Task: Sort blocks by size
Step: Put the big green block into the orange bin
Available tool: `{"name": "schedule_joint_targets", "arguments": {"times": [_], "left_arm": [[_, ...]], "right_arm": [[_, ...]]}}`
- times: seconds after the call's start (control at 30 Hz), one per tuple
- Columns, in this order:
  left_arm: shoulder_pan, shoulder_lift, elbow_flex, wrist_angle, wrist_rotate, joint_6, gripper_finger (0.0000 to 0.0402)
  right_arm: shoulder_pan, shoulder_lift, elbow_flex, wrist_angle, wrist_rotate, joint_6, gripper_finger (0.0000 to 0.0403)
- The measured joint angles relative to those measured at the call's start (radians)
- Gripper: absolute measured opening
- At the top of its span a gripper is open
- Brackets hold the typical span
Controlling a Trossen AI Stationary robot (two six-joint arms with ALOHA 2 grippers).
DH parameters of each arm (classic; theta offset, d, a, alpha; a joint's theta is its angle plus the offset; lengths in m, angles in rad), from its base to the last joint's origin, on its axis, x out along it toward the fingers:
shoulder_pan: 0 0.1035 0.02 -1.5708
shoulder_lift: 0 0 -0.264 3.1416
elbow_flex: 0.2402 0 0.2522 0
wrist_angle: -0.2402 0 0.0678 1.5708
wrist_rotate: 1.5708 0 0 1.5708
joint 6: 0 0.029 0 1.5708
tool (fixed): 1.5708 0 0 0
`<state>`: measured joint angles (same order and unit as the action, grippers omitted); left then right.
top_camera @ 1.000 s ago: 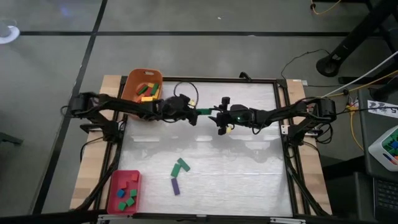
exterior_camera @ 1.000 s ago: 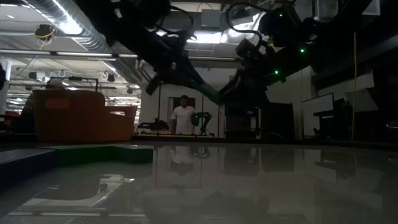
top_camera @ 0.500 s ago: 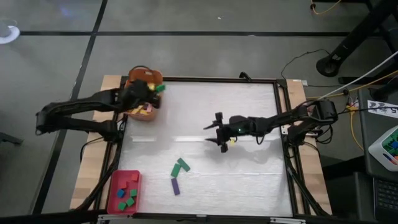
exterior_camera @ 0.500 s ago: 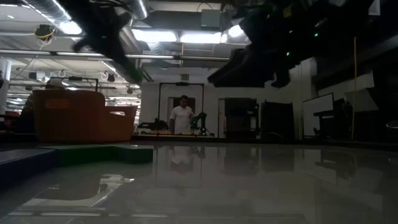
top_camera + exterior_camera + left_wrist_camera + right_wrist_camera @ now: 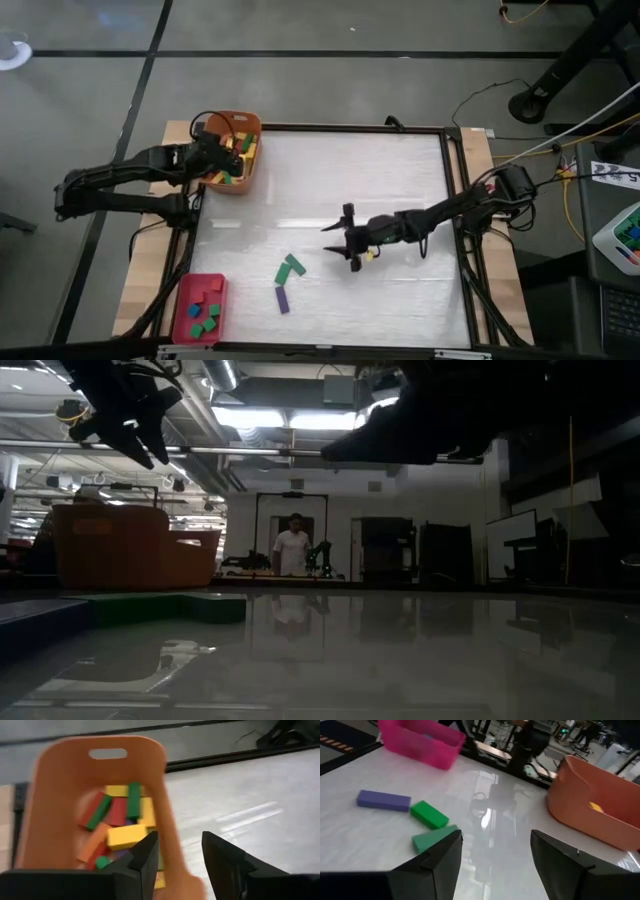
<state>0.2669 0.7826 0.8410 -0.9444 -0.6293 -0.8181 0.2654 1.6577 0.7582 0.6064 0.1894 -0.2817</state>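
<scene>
Left wrist view: tub [image 5: 60,785] holds blocks [image 5: 122,822].

Loose blocks: a purple bar [image 5: 282,299] and two green bars [image 5: 291,268] lie flat on the table's near middle, close together, the greens touching in a V.
Tub blocks: longer bars [image 5: 121,815], yellow, red, green and orange, heaped in the far-left tub.
Tray blocks: short cubes [image 5: 205,316], green and blue, in the near-left tray.
</scene>
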Motion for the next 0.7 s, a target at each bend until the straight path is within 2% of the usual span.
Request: {"name": "schedule_joint_targets", "arguments": {"times": [0.07, 0.17, 0.27, 0.33, 0.53, 0.7], "left_arm": [[-0.013, -0.001, 0.0, 0.027, 0.033, -0.013, 0.0139], [-0.048, -0.001, 0.0, 0.088, 0.145, -0.008, 0.0136], [-0.107, 0.0, 0.0, 0.174, 0.264, -0.008, 0.013], [-0.164, 0.005, 0.0, 0.234, 0.305, -0.008, 0.013], [-0.369, 0.068, 0.0, 0.353, 0.315, -0.041, 0.013], [-0.54, 0.195, 0.0, 0.396, 0.315, -0.145, 0.0129]], "right_arm": [[0.019, 0.033, 0.028, -0.005, 0.008, -0.003, 0.0231], [0.033, 0.078, 0.071, -0.012, 0.01, -0.031, 0.0231], [0.031, 0.101, 0.103, -0.036, -0.001, -0.038, 0.0231], [0.029, 0.11, 0.118, -0.065, -0.002, -0.039, 0.0231], [0.029, 0.11, 0.128, -0.142, 0.045, -0.098, 0.0231], [0.029, 0.106, 0.128, -0.219, 0.089, -0.174, 0.0231]]}}
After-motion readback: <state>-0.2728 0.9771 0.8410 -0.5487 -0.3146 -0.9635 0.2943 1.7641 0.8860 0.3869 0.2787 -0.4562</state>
